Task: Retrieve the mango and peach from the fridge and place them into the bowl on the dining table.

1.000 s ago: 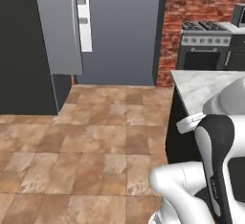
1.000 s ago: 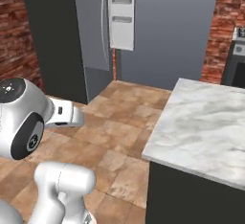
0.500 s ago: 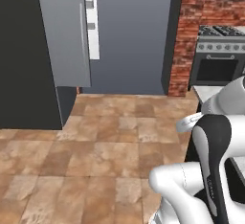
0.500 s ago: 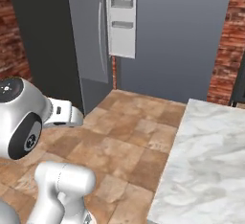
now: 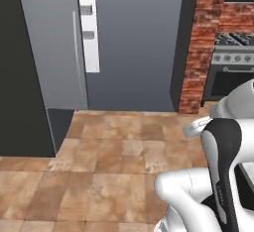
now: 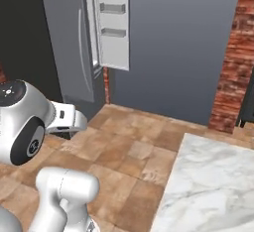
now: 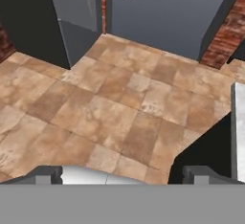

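Swung toward the fridge since a second ago: whole view shifted, so base motion, not the things. Fridge now at 11 o'clock, nearer, one door ajar with white bin-lined inner face showing. Mango and peach presumably inside; interior not visible. Means approach underway, no fruit fetched yet. Jaws spread wide, nothing between them, gripper aimed at tile floor. Marble counter at 4 o'clock, brick pillar and stove at 2 o'clock. Floor path ahead unobstructed.

Home kitchen, grey fridge, stove, brick wall, tiled floor
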Controlling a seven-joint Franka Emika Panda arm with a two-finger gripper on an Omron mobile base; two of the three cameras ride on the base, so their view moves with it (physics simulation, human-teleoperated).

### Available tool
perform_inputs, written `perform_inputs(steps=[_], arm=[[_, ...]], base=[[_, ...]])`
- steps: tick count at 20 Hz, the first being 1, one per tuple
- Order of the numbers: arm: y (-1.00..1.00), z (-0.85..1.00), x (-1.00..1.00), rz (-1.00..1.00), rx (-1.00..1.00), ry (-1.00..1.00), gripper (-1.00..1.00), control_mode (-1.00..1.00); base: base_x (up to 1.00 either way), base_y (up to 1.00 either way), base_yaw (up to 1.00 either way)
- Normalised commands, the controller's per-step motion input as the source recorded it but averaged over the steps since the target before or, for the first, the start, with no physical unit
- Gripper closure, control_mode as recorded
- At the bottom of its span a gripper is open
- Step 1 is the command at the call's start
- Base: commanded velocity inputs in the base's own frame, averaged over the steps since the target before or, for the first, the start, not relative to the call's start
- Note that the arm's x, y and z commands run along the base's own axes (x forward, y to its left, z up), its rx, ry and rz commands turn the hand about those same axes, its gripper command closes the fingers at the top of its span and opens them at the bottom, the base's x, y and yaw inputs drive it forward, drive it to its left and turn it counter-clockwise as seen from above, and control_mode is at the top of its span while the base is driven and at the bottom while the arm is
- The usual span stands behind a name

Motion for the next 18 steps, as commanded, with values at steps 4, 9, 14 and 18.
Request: perform_inputs(steps=[4,9,14,18], arm=[[0.0,0.0,0.0,0.0,0.0,0.0,-1.0,1.0],[0.0,0.0,0.0,0.0,0.0,0.0,-1.0,1.0],[0.0,0.0,0.0,0.0,0.0,0.0,-1.0,1.0],[0.0,0.0,0.0,0.0,0.0,0.0,-1.0,1.0]], base=[[1.0,-0.18,0.0],[1.0,-0.19,0.03],[1.0,-0.28,0.21],[1.0,-0.33,0.31]])
